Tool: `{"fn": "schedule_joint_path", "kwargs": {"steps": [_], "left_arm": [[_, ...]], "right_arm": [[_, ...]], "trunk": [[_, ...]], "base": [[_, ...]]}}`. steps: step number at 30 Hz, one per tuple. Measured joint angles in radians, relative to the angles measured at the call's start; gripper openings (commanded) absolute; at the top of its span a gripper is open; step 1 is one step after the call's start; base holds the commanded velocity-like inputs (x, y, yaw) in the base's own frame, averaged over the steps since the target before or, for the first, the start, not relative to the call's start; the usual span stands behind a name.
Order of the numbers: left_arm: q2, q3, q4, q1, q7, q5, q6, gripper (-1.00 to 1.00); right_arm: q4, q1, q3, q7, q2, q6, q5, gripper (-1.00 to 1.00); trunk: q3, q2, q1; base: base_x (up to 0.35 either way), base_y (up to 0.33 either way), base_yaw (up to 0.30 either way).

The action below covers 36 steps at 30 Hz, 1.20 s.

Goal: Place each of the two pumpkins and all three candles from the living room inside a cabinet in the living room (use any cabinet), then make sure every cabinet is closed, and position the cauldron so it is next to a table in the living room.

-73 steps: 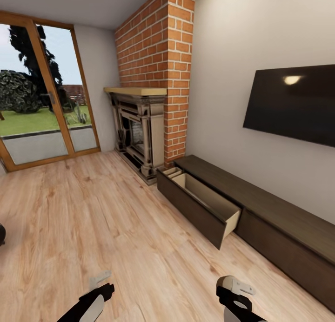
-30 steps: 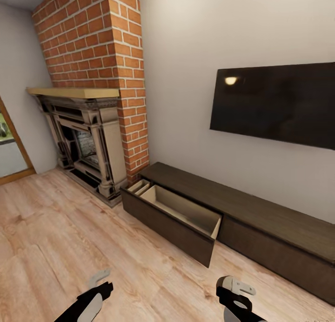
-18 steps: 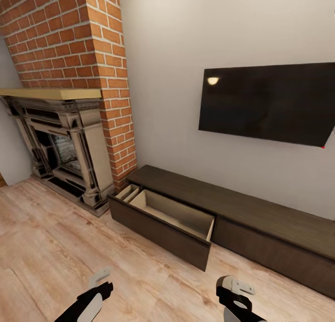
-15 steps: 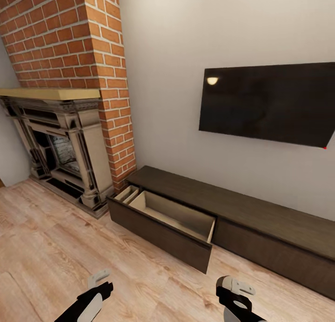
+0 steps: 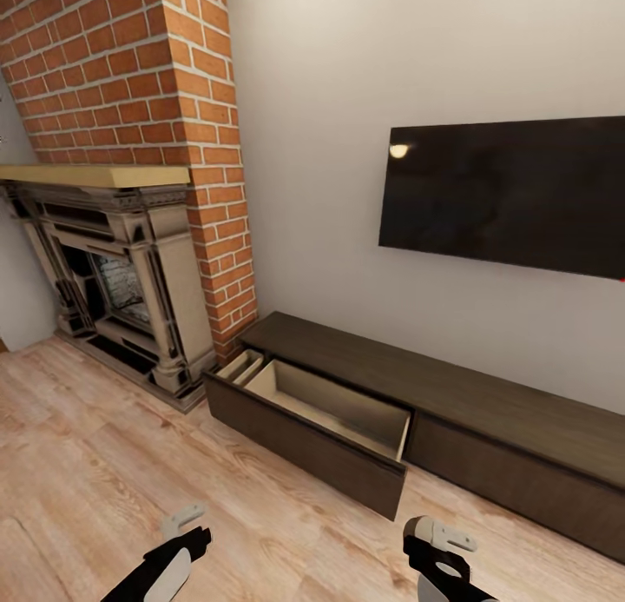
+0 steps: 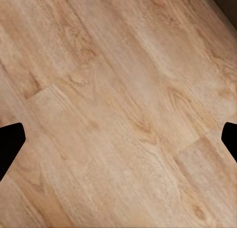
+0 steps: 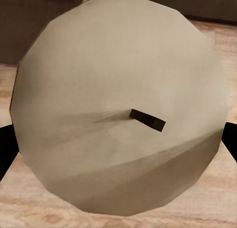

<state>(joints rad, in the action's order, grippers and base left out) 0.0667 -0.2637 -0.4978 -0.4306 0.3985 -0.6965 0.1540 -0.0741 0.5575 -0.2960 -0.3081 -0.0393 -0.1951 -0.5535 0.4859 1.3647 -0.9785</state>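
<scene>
The cabinet (image 5: 451,385) is a long, low dark-brown unit against the wall under the TV. Its left drawer (image 5: 321,411) is pulled out, and the pale wood inside looks empty. The right drawer front (image 5: 521,485) is flush. In the right wrist view a cream candle (image 7: 118,80) with a short black wick sits between the dark fingertips, and my right gripper (image 7: 118,139) is shut on it. That gripper (image 5: 441,539) hangs low, just in front of the open drawer. My left gripper (image 6: 118,144) is open over bare floor, also low at the front (image 5: 187,525). The pumpkins and cauldron are out of view.
A stone fireplace (image 5: 113,281) with a wooden mantel stands at the left under a brick chimney (image 5: 139,72). A black TV (image 5: 512,194) hangs on the wall above the cabinet. Light wood floor (image 5: 104,463) stretches between me and the cabinet.
The view has swung right, from the glass door and fireplace to the cabinet and TV, so the camera moved. Both grippers keep the same pose, and the drawer stays open.
</scene>
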Motion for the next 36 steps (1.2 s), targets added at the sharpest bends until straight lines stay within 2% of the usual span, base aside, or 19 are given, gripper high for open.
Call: {"fn": "schedule_joint_path", "kwargs": {"steps": [13, 17, 19, 22, 24, 26, 28, 30, 31, 33, 36], "left_arm": [[0.005, 0.002, -0.002, 0.0, -0.002, 0.0, 0.001, 1.0], [0.056, 0.003, -0.039, 0.0, -0.019, -0.009, 0.034, 1.0], [0.088, 0.004, -0.07, 0.0, -0.062, -0.029, 0.122, 1.0], [0.139, 0.002, -0.153, -0.001, -0.14, -0.051, 0.324, 1.0], [0.164, 0.0, -0.257, -0.003, -0.173, -0.056, 0.459, 1.0], [0.186, -0.001, -0.396, -0.008, -0.187, -0.059, 0.613, 1.0], [0.197, 0.017, -0.526, -0.009, -0.195, -0.062, 0.744, 1.0], [0.197, 0.07, -0.622, -0.008, -0.198, -0.066, 0.804, 1.0], [0.197, 0.088, -0.64, -0.007, -0.199, -0.066, 0.815, 1.0], [0.196, 0.106, -0.658, -0.007, -0.199, -0.067, 0.827, 1.0], [0.196, 0.113, -0.672, -0.006, -0.2, -0.068, 0.834, 1.0]], "right_arm": [[0.0, 0.0, 0.001, 0.002, 0.001, -0.001, -0.001, -1.0], [0.0, 0.0, 0.001, 0.001, 0.0, -0.001, -0.001, -1.0], [0.0, 0.0, -0.001, 0.0, 0.0, -0.001, 0.001, -1.0], [0.0, 0.0, -0.001, 0.0, 0.001, -0.001, 0.001, -1.0], [0.0, 0.0, 0.0, 0.0, 0.001, -0.001, 0.001, -1.0], [0.0, 0.0, 0.0, 0.0, 0.001, -0.001, 0.0, -1.0], [0.0, 0.0, 0.0, 0.0, 0.001, -0.001, 0.0, -1.0], [0.0, 0.0, 0.0, 0.0, 0.001, 0.0, 0.0, -1.0], [0.0, 0.0, 0.0, 0.0, 0.001, 0.0, 0.0, -1.0], [0.0, 0.0, 0.0, 0.0, 0.001, 0.001, 0.0, -1.0], [0.0, 0.0, -0.001, 0.0, 0.0, 0.001, 0.001, -1.0]], "trunk": [[0.0, 0.0, 0.0], [0.0, 0.0, 0.0], [-0.002, 0.0, 0.0], [-0.005, 0.0, 0.0], [-0.007, 0.0, 0.0], [-0.009, 0.0, 0.0], [-0.011, 0.0, 0.0], [-0.013, 0.0, 0.0], [-0.014, 0.0, 0.0], [-0.016, 0.0, 0.0], [-0.025, -0.014, 0.007]], "base": [[0.007, 0.288, 0.0], [0.0, 0.206, -0.056], [0.0, 0.078, -0.175], [0.0, 0.027, -0.208], [0.0, 0.008, -0.219], [0.0, 0.003, -0.222], [0.0, 0.001, -0.224], [0.0, 0.0, -0.224], [0.0, 0.0, -0.224], [0.0, 0.0, -0.224], [0.0, 0.0, -0.209]]}}
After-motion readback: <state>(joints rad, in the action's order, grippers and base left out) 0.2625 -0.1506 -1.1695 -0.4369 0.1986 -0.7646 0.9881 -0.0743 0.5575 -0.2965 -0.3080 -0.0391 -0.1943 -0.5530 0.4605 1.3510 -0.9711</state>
